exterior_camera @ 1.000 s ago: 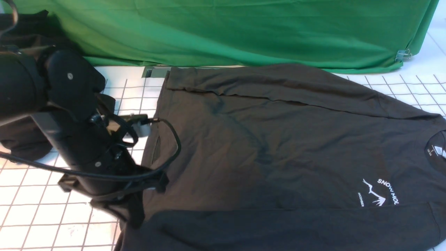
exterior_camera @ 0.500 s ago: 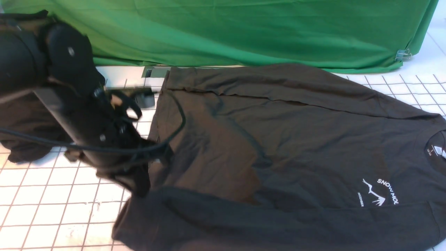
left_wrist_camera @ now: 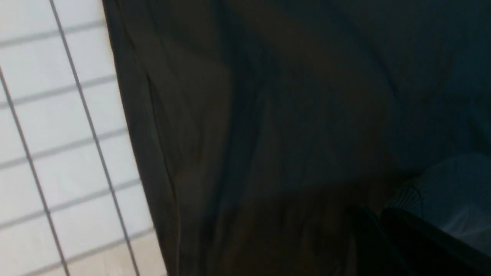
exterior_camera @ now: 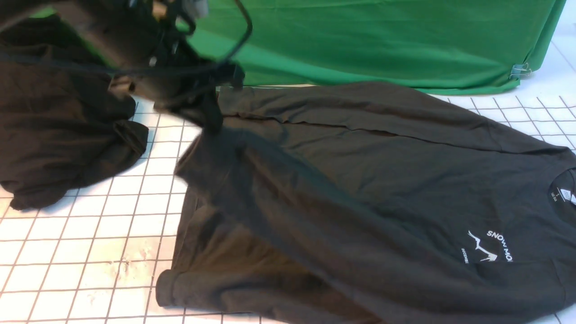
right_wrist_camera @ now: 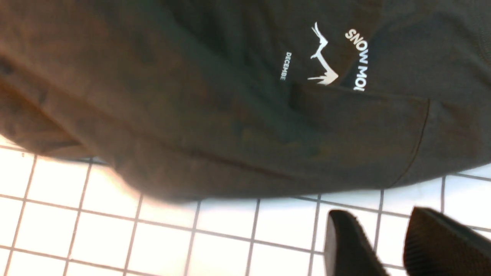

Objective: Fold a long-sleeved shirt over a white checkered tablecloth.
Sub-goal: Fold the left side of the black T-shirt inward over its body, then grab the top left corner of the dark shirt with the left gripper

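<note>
The long-sleeved shirt (exterior_camera: 360, 180), large, dark charcoal cotton with a small white mountain logo, lies in the front view across the white checkered tablecloth (exterior_camera: 90, 234), which thin dark lines rule into small squares. The cuff end of its near sleeve is drawn up into a soft tent, clamped in the left pincer (exterior_camera: 209, 114). The rest lies flat and creased, with its near-left edge rolled. Bare tablecloth lies open at the near left. A heap of plain black cloth (exterior_camera: 58, 135) sits to the left of the lifted cuff. A smooth green cloth backdrop (exterior_camera: 360, 40) hangs behind, with a metal clip (exterior_camera: 521, 69) at its right end.

In the left wrist view dark fabric fills most of the frame, its straight hem against the grid.

In the right wrist view the right pincer (right_wrist_camera: 379, 218) hangs over bare tablecloth just off the shirt's edge, its black ribbed fingers apart and gripping nothing.
</note>
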Controlling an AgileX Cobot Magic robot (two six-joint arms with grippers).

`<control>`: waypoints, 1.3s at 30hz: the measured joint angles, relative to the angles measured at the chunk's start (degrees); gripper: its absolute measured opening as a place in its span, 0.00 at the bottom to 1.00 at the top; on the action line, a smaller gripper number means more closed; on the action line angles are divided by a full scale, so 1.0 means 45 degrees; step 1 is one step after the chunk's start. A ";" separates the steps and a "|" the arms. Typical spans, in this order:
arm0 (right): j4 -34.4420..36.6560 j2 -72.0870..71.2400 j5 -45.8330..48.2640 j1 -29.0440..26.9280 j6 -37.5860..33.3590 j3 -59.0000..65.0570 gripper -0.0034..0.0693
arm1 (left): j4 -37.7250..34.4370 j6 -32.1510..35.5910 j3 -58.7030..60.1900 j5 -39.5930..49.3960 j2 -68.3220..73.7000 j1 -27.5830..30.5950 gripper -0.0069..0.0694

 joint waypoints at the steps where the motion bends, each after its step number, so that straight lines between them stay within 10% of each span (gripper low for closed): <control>1: 0.0000 0.0000 0.0000 0.0000 0.0000 0.0000 0.35 | -0.0049 0.0000 -0.0378 0.0000 0.0378 0.0119 0.17; 17: 0.0000 0.0000 0.0000 0.0000 0.0000 0.0000 0.37 | -0.0317 0.0518 -0.3609 -0.2296 0.5425 0.0887 0.24; 28: 0.0000 0.0000 0.0000 0.0000 0.0000 0.0000 0.37 | -0.0620 -0.0093 -0.4932 -0.3014 0.6208 0.1472 0.71; 39: 0.0000 0.0000 -0.0112 0.0010 0.0278 0.0000 0.37 | -0.4632 -0.1368 -0.6303 -0.2846 0.8718 0.2098 0.58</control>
